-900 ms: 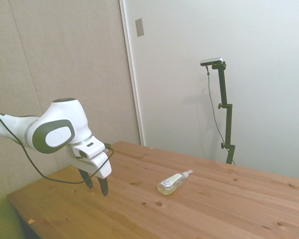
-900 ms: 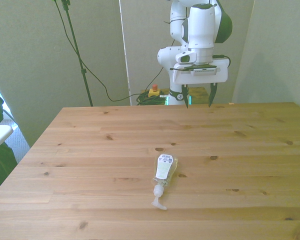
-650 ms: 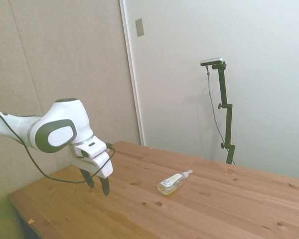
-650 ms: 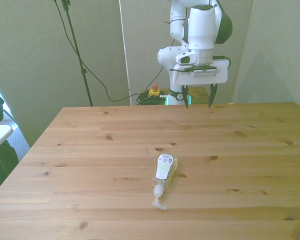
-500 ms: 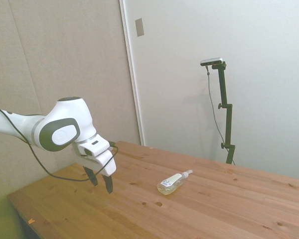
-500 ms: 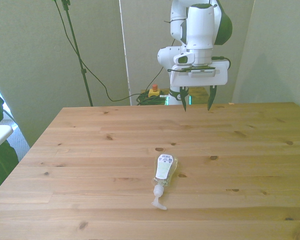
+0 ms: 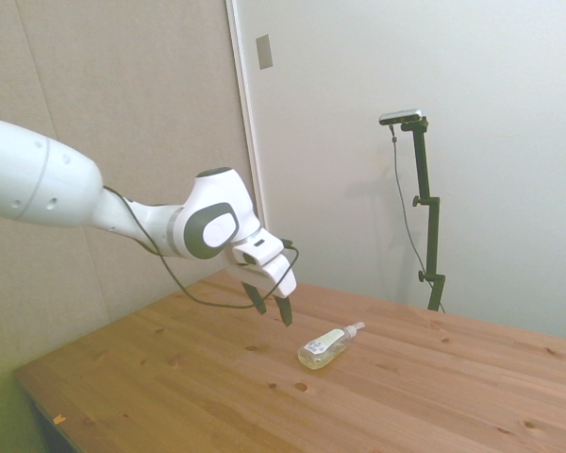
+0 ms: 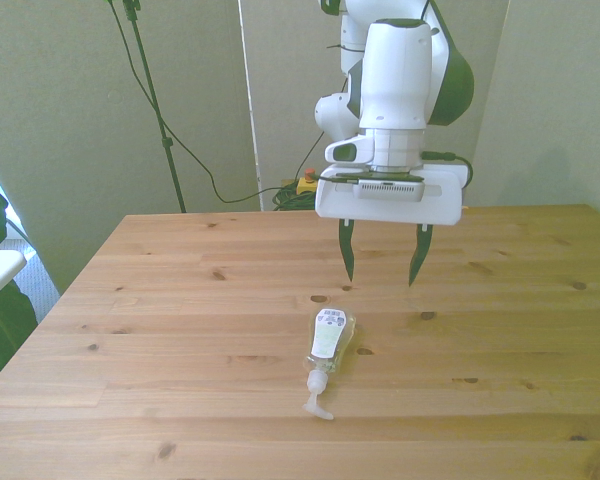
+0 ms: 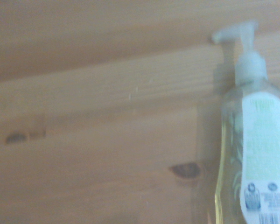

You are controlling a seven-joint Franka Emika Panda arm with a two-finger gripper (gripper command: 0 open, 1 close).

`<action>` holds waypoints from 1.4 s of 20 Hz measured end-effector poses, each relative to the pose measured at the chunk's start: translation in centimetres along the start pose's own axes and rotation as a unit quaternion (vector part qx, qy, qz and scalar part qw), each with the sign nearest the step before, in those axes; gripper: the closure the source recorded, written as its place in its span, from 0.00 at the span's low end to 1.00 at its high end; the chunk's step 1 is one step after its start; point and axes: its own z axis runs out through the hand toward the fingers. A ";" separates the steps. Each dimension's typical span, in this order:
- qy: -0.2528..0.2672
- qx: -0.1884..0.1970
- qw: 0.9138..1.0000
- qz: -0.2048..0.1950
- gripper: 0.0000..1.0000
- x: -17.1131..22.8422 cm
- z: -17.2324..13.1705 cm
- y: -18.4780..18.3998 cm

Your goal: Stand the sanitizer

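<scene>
So there's just one sanitizer [image 8: 328,342] here, lying flat on its side on the wooden desk [image 8: 160,330], roughly mid-desk. It's a slim clear bottle with yellowish liquid inside, a white pump top and a pale label facing up — you can see a barcode at the label's end in the wrist view [image 9: 252,154]. In the front view the pump end points toward the near edge of the desk and the bottle's base points back toward the robot. From the side view [image 7: 328,346] it looks small, about the size of the hand itself.

One arm, one hand [image 8: 380,268]. The hand hangs in the air above the desk with its two dark fingers [image 8: 346,252] pointing down and spread wide apart, nothing between them. It's near the bottle's base end but not touching it — in the side view the hand [image 7: 272,309] sits up and to the left of the bottle with a clear gap.

The desk has a handful of dark knots in the wood; one knot [image 9: 185,170] shows just beside the bottle in the wrist view.
</scene>
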 end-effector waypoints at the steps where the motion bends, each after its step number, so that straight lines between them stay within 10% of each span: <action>1: 0.002 -0.001 1.000 0.005 0.00 1.0 0.4 -0.8; 28: 0.018 -0.005 0.997 0.070 0.00 11.7 10.6 -2.4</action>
